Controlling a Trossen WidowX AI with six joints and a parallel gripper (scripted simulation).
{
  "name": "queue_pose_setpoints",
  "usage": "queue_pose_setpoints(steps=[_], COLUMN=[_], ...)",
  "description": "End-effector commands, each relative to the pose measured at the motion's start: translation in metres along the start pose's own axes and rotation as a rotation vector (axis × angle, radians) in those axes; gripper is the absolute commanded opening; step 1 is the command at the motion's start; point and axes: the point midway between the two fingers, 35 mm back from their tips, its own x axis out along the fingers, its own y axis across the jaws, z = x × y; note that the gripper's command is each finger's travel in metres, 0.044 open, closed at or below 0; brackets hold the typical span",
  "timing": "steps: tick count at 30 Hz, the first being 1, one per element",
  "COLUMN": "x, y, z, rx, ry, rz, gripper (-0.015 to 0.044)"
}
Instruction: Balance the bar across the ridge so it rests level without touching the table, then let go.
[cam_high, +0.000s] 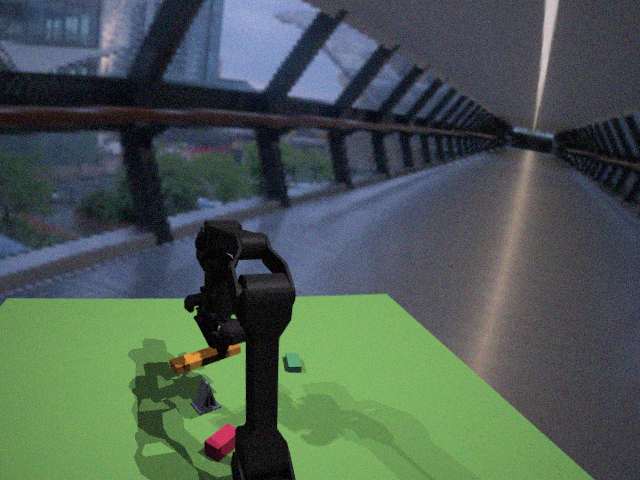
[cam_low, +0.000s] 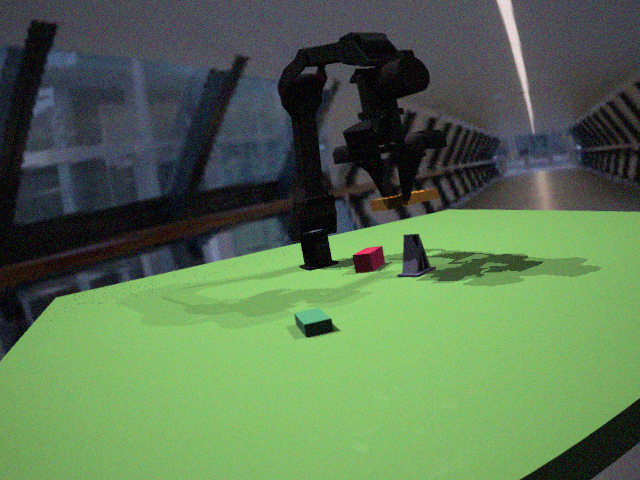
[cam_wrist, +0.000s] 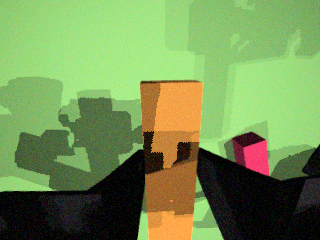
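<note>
Counting the loose things on the green table (cam_low: 465, 361): one orange bar (cam_high: 204, 358), one grey ridge (cam_low: 414, 255), one red block (cam_low: 369, 258) and one teal block (cam_low: 313, 321). One black arm is working among them.

Hanging in the air, the bar is a long, flat-sided orange slab with squared ends, lying roughly level and well above the table. In the exterior view it is sitting higher than the ridge's top edge and somewhat behind it, touching neither ridge nor table. Shadow from the fingers is falling across its middle in the wrist view.

Standing upright on the table, the ridge is a small dark wedge, wide at the base and narrow at the crest, just beside the red block. The teal block is lying well apart from both.

Rising from its base, the arm is bending over at the elbow, with the wrist pointing straight down. The gripper (cam_low: 393, 193) is clamping the bar near its middle, one dark finger (cam_wrist: 120, 195) pressing each long side.
</note>
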Motion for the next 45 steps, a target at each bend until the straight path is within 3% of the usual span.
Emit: queue_pose_setpoints(steps=[1, 27, 45], x=[0.002, 0.042, 0.043], y=[0.000, -0.006, -0.007], z=[-0.004, -0.004, -0.004], rx=[0.038, 0.042, 0.042], ry=[0.005, 0.005, 0.005], rz=[0.002, 0.002, 0.002], gripper=[0.0000, 0.0000, 0.0000])
